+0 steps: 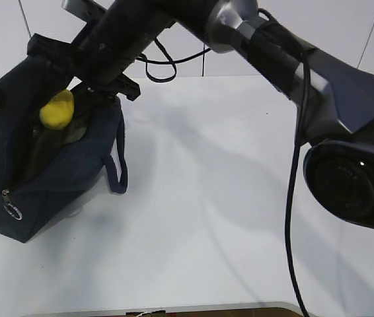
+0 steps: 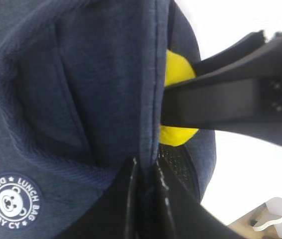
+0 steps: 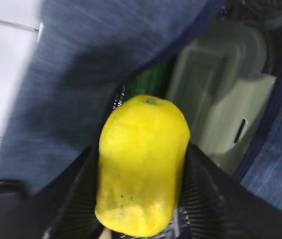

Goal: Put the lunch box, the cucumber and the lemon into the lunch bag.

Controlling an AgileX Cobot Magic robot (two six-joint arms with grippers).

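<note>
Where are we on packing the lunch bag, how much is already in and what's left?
Nearly done. The right wrist view shows the lunch box and the cucumber already inside the lunch bag. The right gripper has the lemon between its fingers over the open top, while the left gripper pinches the bag's edge, holding it open. Left to do: drop the lemon in and pull both arms clear.
</note>
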